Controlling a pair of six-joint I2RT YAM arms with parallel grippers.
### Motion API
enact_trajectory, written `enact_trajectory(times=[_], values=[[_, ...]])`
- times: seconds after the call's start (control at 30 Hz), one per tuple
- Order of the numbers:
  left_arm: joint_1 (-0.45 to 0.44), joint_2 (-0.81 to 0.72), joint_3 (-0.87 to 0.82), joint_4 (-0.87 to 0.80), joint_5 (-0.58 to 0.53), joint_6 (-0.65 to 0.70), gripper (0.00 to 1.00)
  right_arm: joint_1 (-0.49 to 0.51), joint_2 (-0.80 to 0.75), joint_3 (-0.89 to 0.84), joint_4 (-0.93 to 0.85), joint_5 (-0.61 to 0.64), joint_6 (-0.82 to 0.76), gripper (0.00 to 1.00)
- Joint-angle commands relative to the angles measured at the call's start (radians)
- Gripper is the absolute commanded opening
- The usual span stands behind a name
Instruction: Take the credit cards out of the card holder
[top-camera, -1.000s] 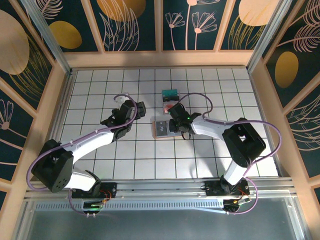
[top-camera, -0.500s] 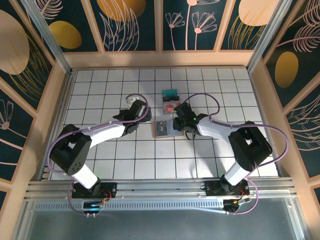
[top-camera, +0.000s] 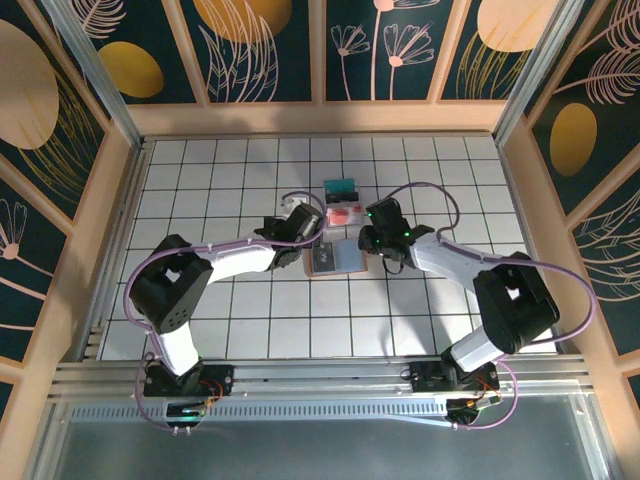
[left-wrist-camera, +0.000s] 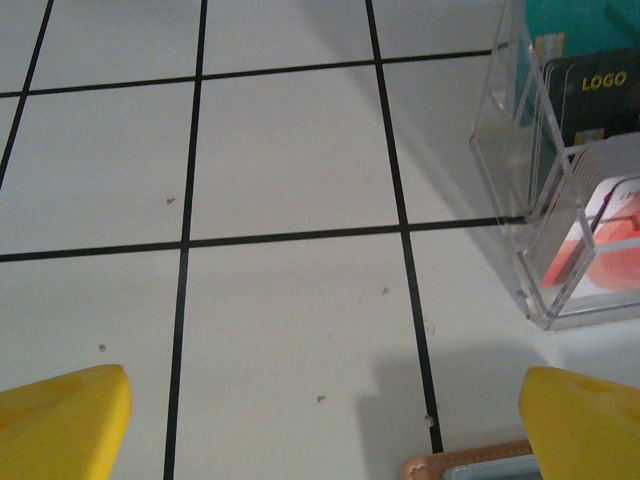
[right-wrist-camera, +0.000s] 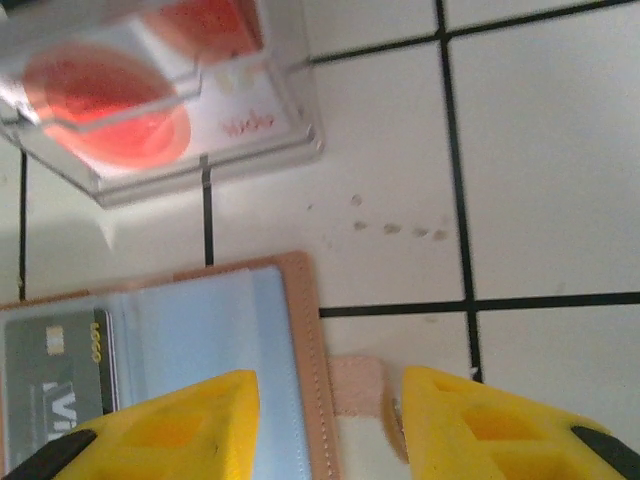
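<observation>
Your right gripper (right-wrist-camera: 330, 385) hangs low over the right end of the tan-brown folding card holder (right-wrist-camera: 200, 330). Its yellow jaws are part-way apart and closed on nothing, and the holder's little side tab (right-wrist-camera: 355, 395) lies in the gap between them.

Your left gripper (left-wrist-camera: 325, 390) stands just far and left of the holder, jaws spread wide and empty.

The holder lies opened flat with its blue-grey face up and its long axis running left to right. It sits just near of the clear acrylic box (top-camera: 343, 205), which holds teal and red-spotted white cards (left-wrist-camera: 600, 250).

One dark grey plastic card (right-wrist-camera: 55, 355) marked LOGO sits in the pocket at the holder's left end. That is away from your right jaws and closer to your left arm, so the left looks better placed to pull it.

The white tiled table (top-camera: 250, 330) is flat. The box crowds the far side, so you have more room to work on the near side.
</observation>
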Motion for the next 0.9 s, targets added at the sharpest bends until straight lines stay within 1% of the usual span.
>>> enact_trajectory(times=[0.0, 0.13, 0.3, 0.43, 0.47, 0.57, 0.8, 0.87], values=[[-0.001, 0.000, 0.010, -0.027, -0.008, -0.020, 0.99, -0.043, -0.075, -0.019, -0.035, 0.011, 0.038, 0.42], [0.002, -0.023, -0.031, -0.052, -0.020, -0.044, 0.99, -0.055, -0.125, -0.015, -0.039, -0.028, 0.049, 0.39], [0.011, -0.049, -0.098, -0.062, 0.008, -0.054, 0.99, -0.043, -0.108, 0.007, -0.021, -0.150, 0.060, 0.34], [0.016, -0.046, -0.125, -0.047, 0.065, -0.061, 0.99, -0.019, -0.058, 0.029, 0.016, -0.232, 0.079, 0.32], [0.016, -0.041, -0.131, -0.044, 0.073, -0.064, 0.99, 0.006, -0.038, 0.037, 0.026, -0.250, 0.083, 0.32], [0.015, -0.026, -0.134, -0.036, 0.095, -0.066, 0.99, 0.036, 0.018, 0.060, 0.046, -0.296, 0.091, 0.31], [0.016, -0.002, -0.137, -0.014, 0.133, -0.061, 0.99, 0.068, 0.122, 0.088, 0.073, -0.359, 0.096, 0.27], [0.015, 0.007, -0.137, -0.014, 0.136, -0.061, 0.99, 0.073, 0.143, 0.087, 0.094, -0.387, 0.103, 0.25]])
